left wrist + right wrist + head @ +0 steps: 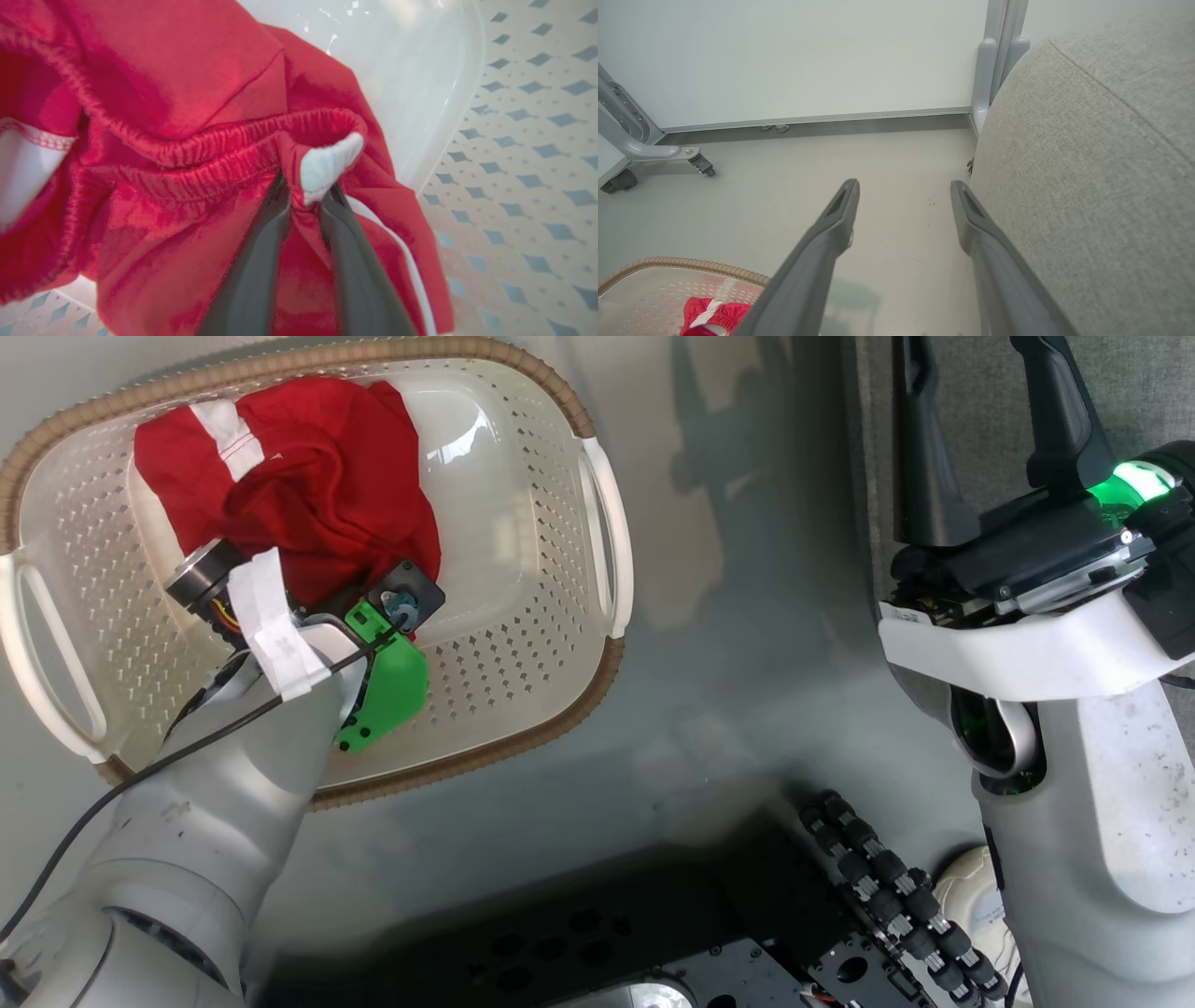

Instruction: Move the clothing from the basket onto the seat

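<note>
Head view: basket (551, 387) on the floor (728, 709), clothing (317, 485) bunched in its far-left part. Left arm (233, 756) reaches into the basket, its end against the red cloth. Right tool (980, 392) is well apart from the basket, at the edge of the grey seat (1158, 401), fingers spread.

Left wrist view: left tool (306, 191) is pinched on a fold of the clothing at the elastic waistband, next to a white tab (327, 161). Perforated basket wall on the right.

Right wrist view: right tool is wide, with nothing between the fingers. Seat is just beside the right finger. Basket corner with red cloth at lower left.
</note>
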### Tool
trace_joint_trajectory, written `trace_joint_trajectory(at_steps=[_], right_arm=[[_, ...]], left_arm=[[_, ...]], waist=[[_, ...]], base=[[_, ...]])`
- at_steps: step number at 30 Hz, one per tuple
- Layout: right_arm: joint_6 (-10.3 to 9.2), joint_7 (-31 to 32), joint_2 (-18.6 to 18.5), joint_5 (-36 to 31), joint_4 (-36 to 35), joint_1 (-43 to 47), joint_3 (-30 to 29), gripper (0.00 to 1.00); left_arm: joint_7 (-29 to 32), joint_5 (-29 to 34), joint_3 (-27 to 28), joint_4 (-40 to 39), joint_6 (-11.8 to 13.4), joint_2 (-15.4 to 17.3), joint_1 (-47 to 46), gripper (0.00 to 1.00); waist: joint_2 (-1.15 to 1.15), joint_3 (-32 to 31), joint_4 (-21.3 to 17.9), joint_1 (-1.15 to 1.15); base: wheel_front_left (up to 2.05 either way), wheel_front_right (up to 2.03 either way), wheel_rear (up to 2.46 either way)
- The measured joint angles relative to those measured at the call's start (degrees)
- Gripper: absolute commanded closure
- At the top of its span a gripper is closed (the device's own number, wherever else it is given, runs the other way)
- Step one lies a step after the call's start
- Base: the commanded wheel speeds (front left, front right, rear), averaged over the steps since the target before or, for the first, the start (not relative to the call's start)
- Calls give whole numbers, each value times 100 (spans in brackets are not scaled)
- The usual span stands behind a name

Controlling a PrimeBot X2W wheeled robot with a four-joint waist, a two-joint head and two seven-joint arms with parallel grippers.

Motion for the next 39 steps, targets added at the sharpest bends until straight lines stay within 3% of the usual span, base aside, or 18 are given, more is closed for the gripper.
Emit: trace_joint_trajectory(at_steps=[21, 39], right_arm=[[0, -1, 2, -42, 324, -38, -67, 0], [0, -1, 4, -267, 812, 658, -322, 0]], left_arm=[[-1018, -872, 489, -245, -162, -442, 113, 100], [-1050, -1131, 1313, -2124, -135, -436, 1305, 100]], waist=[[0, -783, 323, 0], [0, -2363, 790, 0]], base=[[0, 0, 0], [0, 0, 0]])
